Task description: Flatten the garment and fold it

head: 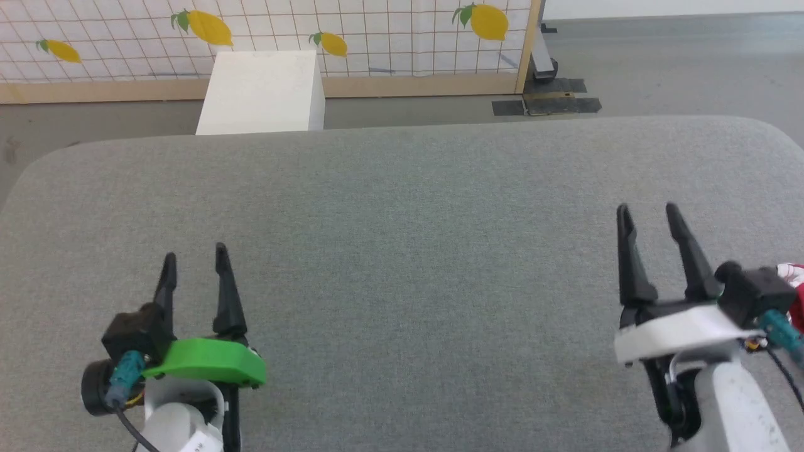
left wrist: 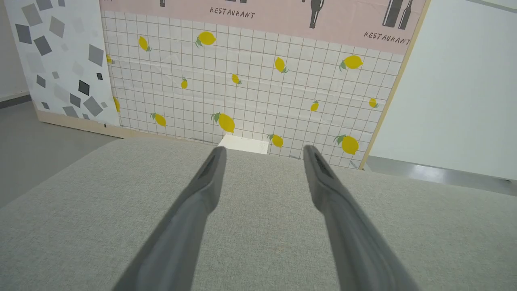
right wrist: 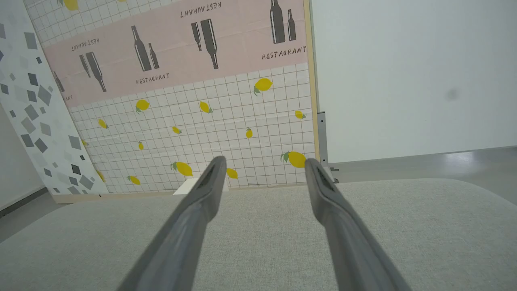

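Garment [head: 796, 295]: red-and-white sliver at the head view's right edge, mostly cut off, just beside the right arm's dark wrist camera mount. Right gripper [head: 647, 209] has its fingers spread and empty above the grey fabric table [head: 402, 220]. Left gripper [head: 195, 253] at lower left is also spread and empty. A white box [head: 260, 91] and a lemon-print panel [head: 389, 37] are beyond the table's far edge.

1. Two grippers: the left gripper [head: 195, 252] and the right gripper [head: 647, 208].
2. One grey table [head: 402, 176].
3. One white box [head: 260, 91].
4. One red garment [head: 795, 276], partly hidden.
5. One lemon-printed panel [left wrist: 250, 81].
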